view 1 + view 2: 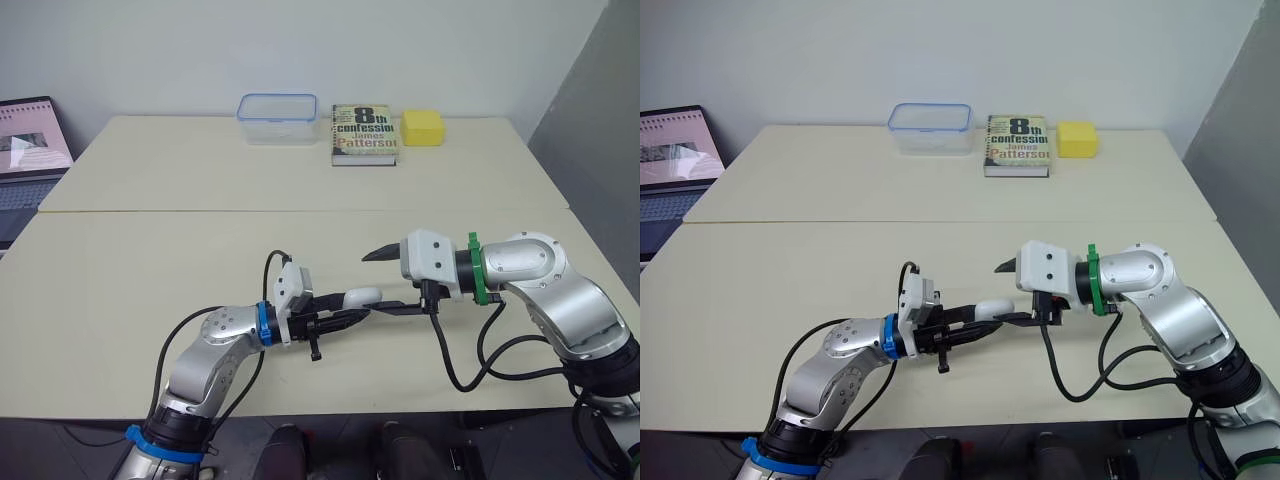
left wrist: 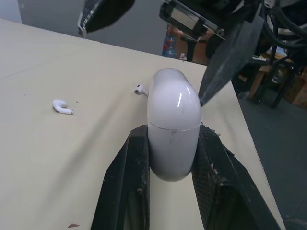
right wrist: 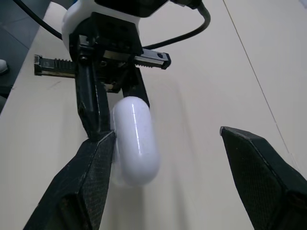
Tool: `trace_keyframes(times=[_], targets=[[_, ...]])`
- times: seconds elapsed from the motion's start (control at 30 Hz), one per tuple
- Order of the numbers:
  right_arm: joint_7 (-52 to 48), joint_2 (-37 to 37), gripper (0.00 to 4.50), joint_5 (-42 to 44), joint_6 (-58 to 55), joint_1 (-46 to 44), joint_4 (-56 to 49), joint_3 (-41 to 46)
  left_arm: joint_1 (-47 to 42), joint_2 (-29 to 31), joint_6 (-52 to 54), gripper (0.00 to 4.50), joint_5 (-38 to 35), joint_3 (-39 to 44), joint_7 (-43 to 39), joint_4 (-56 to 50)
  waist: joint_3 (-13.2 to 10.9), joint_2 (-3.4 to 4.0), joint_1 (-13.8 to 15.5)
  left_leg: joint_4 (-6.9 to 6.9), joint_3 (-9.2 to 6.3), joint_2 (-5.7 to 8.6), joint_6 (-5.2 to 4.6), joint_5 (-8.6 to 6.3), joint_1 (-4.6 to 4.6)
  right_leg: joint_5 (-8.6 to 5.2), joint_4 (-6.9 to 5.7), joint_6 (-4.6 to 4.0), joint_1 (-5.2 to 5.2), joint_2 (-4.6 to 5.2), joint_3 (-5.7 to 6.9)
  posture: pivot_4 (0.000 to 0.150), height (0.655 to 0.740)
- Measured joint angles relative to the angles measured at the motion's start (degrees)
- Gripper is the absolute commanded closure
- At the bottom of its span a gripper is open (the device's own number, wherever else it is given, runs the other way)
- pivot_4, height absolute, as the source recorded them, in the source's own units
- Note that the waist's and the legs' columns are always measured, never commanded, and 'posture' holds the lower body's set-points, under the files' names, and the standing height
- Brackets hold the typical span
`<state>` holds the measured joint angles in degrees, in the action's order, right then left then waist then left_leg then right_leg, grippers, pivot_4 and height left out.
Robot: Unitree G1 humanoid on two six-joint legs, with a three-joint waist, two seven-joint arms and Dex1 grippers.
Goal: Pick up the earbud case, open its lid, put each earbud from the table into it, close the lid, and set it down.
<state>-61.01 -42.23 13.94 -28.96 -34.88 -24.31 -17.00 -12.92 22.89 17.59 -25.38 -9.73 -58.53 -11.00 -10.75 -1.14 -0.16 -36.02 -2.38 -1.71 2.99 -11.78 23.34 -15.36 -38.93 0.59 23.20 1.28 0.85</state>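
My left gripper (image 1: 350,312) is shut on the white earbud case (image 1: 362,297), holding it well above the table's (image 1: 150,300) near part. The case (image 2: 172,110) has its lid down, with the seam showing just above the fingers. My right gripper (image 1: 388,280) is open around the case's free end: its lower finger (image 3: 91,163) touches the side of the case (image 3: 136,143), and its upper finger (image 3: 259,163) stands well apart. Two white earbuds (image 2: 62,106) (image 2: 139,89) lie loose on the tabletop beyond the case.
At the far edge of the back table stand a clear plastic container (image 1: 277,117), a paperback book (image 1: 364,134) and a yellow block (image 1: 423,127). A laptop (image 1: 30,150) sits at the far left. A seam (image 1: 300,210) divides the two tables.
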Motion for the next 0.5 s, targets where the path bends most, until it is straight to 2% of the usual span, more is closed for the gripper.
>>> trace_keyframes(times=[0.5], targets=[[-0.56, -0.22, 0.88, -0.21, 0.98, -2.71, 4.58, 2.27, -0.24, 0.07, -1.75, 3.69, 0.64, -0.02, -0.39, 0.22, 0.00, 0.00, 0.00, 0.00, 0.07, 0.00, -0.01, -0.01, -0.02, 0.00, 0.00, 0.00, 0.02, 0.00, -0.04, 0.150, 0.7400]])
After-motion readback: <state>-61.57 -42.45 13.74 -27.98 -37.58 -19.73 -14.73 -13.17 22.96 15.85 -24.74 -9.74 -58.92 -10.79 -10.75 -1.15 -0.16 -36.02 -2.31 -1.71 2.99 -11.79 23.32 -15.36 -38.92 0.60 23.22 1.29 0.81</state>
